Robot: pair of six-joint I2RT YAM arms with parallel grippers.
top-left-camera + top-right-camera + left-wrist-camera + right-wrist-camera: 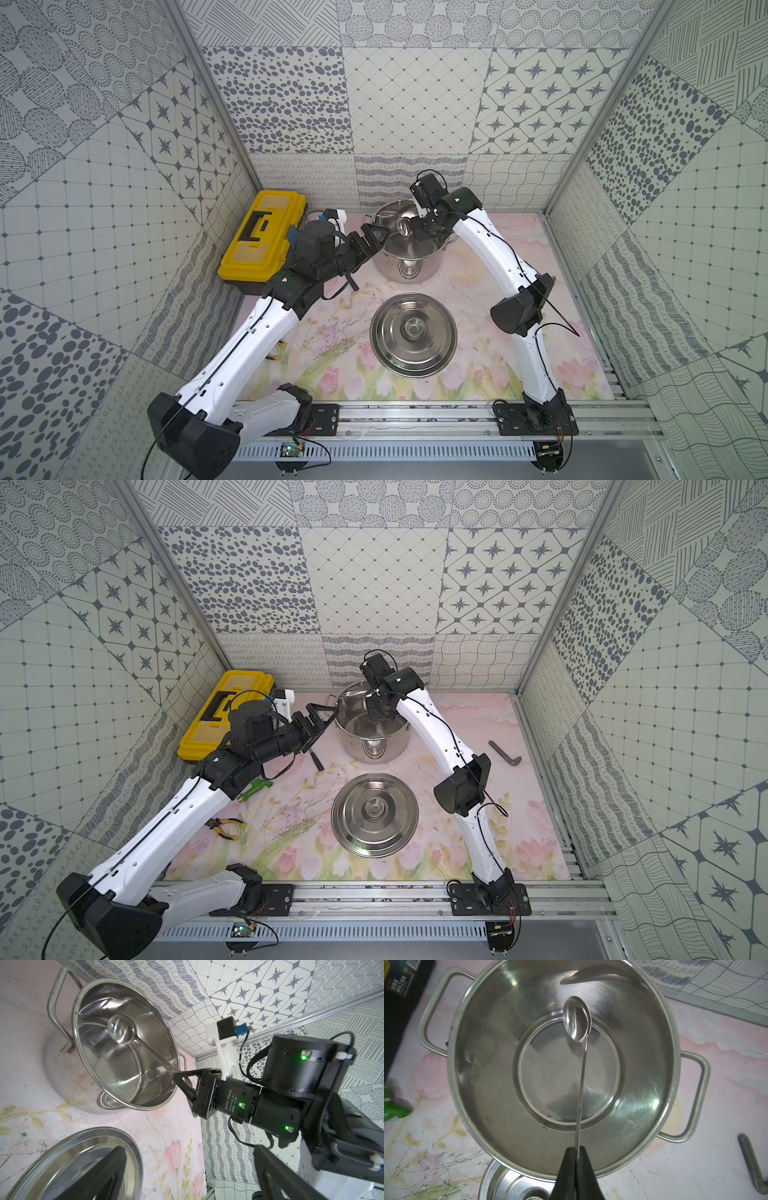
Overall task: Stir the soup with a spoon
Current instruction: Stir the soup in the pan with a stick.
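At about 9 o'clock on the surface (478, 291), the yellow toolbox (262, 241) sits well back and is not part of this job. A black label on it shows in the right wrist view, too blurred to read.

The left fingers (110, 1174) are spread wide and hold nothing. They hover just beside the pot (390, 266) at its 9 o'clock, probably ready to steady it by the loop handle.

The pot stands open and no liquid can be seen in it. Its lid (436, 345) lies flat on the surface at the pot's 6 o'clock, out of the stirring path.

The spoon (576, 1021) reaches into the pot with its bowl near the middle of the mouth. Whether it touches the bottom I cannot tell. The right fingers (568, 1169), pressed tight together on the far end of the thin handle, come in from about 3 o'clock. That long hold likely keeps the arm above the rim while the bowl circles.

The motor casing behind them reads "DAMIAO" (227, 1097); the smaller print beside it is illegible.

A bent metal key (505, 754) lies idle at 3 o'clock.
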